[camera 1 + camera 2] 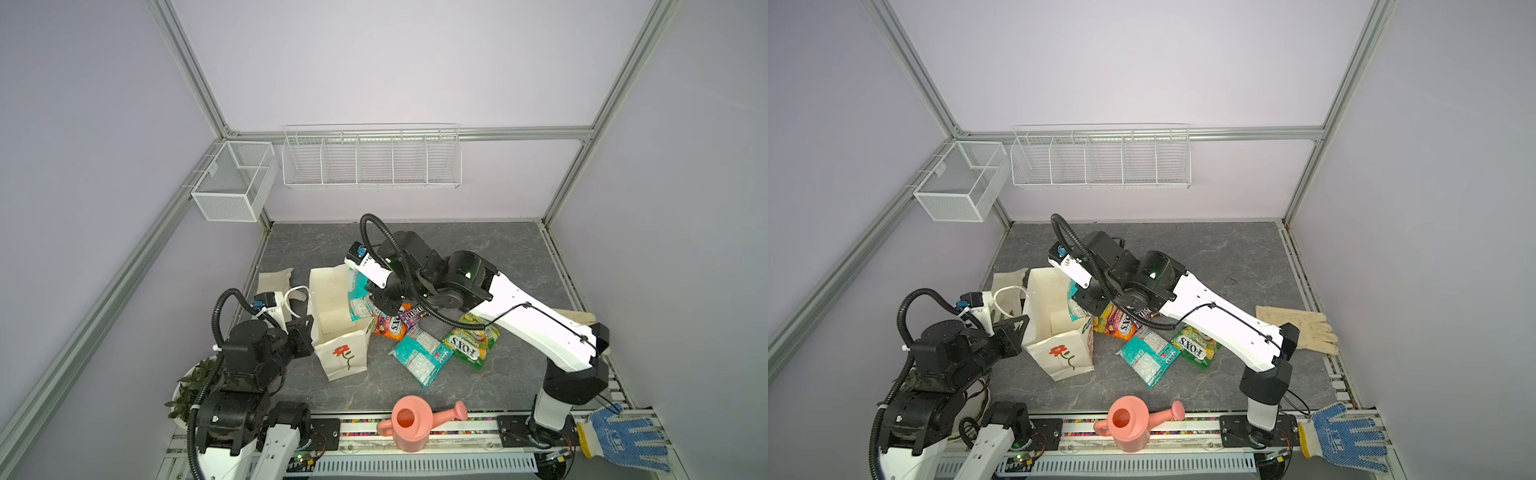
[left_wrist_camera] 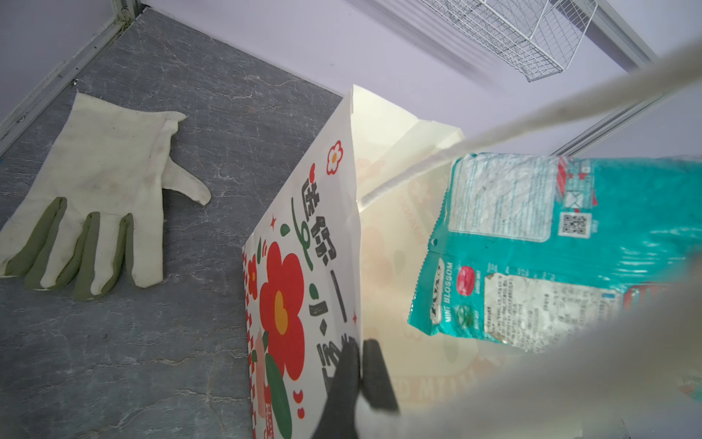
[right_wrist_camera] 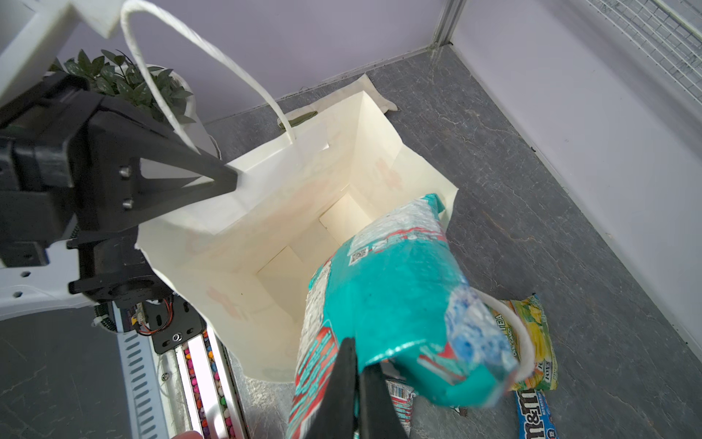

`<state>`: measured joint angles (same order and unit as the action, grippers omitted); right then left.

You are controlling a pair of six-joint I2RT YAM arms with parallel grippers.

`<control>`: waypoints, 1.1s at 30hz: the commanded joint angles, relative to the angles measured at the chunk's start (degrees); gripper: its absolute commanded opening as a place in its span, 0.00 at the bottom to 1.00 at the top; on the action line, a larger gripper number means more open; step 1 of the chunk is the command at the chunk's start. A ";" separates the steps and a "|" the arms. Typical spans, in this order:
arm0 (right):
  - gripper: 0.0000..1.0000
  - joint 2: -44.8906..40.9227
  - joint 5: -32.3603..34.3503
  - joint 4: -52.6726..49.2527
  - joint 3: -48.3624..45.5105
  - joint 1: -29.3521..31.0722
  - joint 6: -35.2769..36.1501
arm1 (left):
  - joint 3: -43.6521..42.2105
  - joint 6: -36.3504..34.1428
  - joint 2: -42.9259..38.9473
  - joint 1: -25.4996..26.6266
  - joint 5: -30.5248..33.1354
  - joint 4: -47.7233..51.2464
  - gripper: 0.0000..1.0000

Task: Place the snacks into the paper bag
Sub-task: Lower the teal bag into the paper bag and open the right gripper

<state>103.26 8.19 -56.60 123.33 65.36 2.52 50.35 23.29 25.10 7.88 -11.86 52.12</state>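
The grey, stone-veined bench (image 1: 478, 257) carries everything. On its left side stands the paper bag (image 1: 343, 353), a tall cream box of stiff, creased paper with white cord handles and a red flower printed on the front. Its mouth faces up and nothing shows inside. The left tool (image 2: 359, 351) is pinched shut on the bag's rim, holding the mouth open. Over the right edge of that mouth hangs a teal-white pack (image 3: 391, 300) of glossy, crinkled film, plump like a pillow, with one end clamped in the closed right tool (image 3: 355, 355). The step in hand looks like the first drop. The next move likely calls for carrying the pack further over the opening, clear of the cord handle, before letting go. Loose on the bench just right of the bag lie a second teal-white pack (image 1: 422, 353), a green-yellow FOX'S bag (image 1: 469, 340), an orange-purple FOX'S bag (image 1: 390, 326) and a small purple M&M's pack (image 1: 415, 313), all slick film.
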 commanded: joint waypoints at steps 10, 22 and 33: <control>0.07 1.59 1.54 1.30 0.60 0.31 1.55 | -0.42 -0.74 0.07 -0.19 0.22 0.08 0.00; 0.07 3.67 2.37 0.28 3.05 0.30 1.87 | -0.43 -0.77 0.04 -0.15 0.08 0.00 0.00; 0.19 3.96 2.38 0.08 3.67 0.35 1.29 | -0.43 -0.79 0.03 -0.17 0.22 -0.05 0.00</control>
<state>107.09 9.91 -56.75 125.71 65.41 3.07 50.33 23.29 25.10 7.88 -11.86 52.10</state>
